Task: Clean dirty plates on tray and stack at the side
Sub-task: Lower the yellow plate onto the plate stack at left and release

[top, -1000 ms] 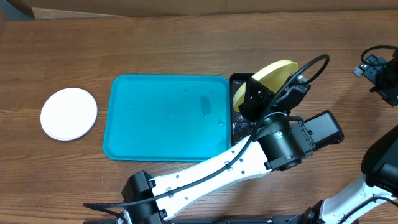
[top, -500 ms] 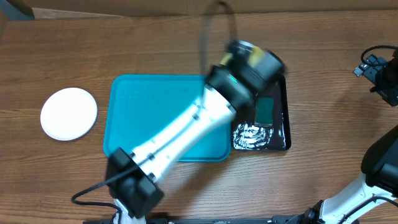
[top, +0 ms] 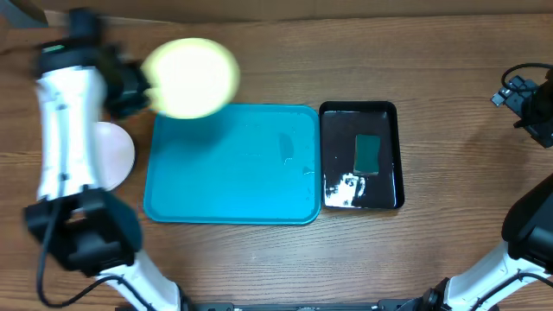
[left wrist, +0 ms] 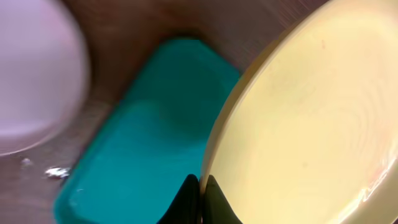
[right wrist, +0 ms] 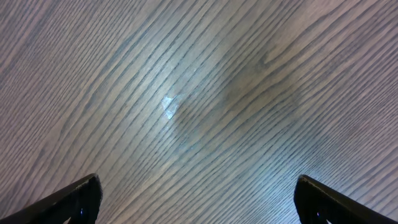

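Observation:
My left gripper (left wrist: 200, 198) is shut on the rim of the pale yellow-green plate (top: 190, 76), also seen in the left wrist view (left wrist: 305, 118), and holds it in the air over the far left corner of the teal-blue tray (top: 233, 164). The white plate (top: 117, 149) lies on the table left of the tray, mostly hidden by my left arm; it shows blurred in the left wrist view (left wrist: 34, 74). The tray (left wrist: 149, 137) holds no plate. My right gripper (right wrist: 198, 199) is open over bare wood at the far right.
A glossy black tray (top: 361, 155) with a green sponge (top: 367, 154) and white glare stands right of the teal tray. The right arm's base and cables (top: 527, 104) sit at the right edge. A cardboard edge runs along the back.
My left arm has swung fast from the black tray across to the far left, carrying the yellow-green plate with it. The black tray and sponge are now uncovered.

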